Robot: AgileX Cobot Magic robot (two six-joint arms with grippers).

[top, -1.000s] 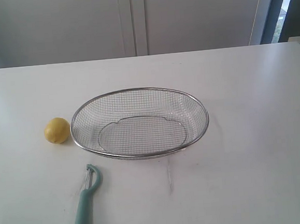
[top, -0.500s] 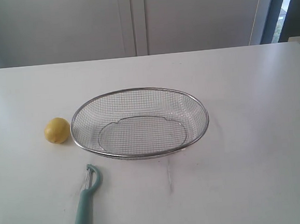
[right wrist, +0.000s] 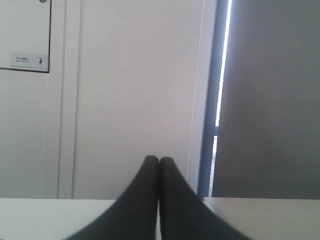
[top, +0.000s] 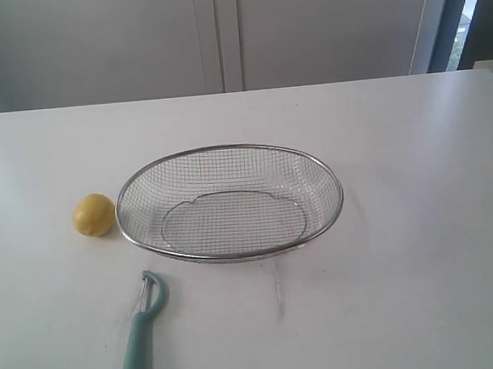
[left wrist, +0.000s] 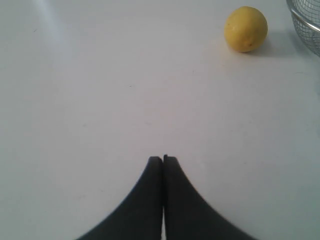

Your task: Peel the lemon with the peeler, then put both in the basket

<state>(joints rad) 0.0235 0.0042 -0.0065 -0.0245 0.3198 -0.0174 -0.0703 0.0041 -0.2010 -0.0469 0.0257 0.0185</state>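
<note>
- Our left fingers (left wrist: pixel 148 186) and right fingers (right wrist: pixel 144 186) are pressed together, empty.
- Lemon (top: pixel 93 214) beside basket (top: pixel 225 148), peeler (top: pixel 142 342) near counter's (top: pixel 420 222) front edge: apart, so we grasp each separately.

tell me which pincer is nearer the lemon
Left, most likely. The left pincer hangs shut over the table with the lemon ahead of it; the right pincer points at the wall, no lemon in its view.

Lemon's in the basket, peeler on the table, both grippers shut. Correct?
One thing is wrong. The lemon is not in the basket. The exterior view shows it on the table, outside the basket's rim on the left of the picture. The rest holds: the peeler lies on the table, and the left gripper and right gripper are both shut.
</note>
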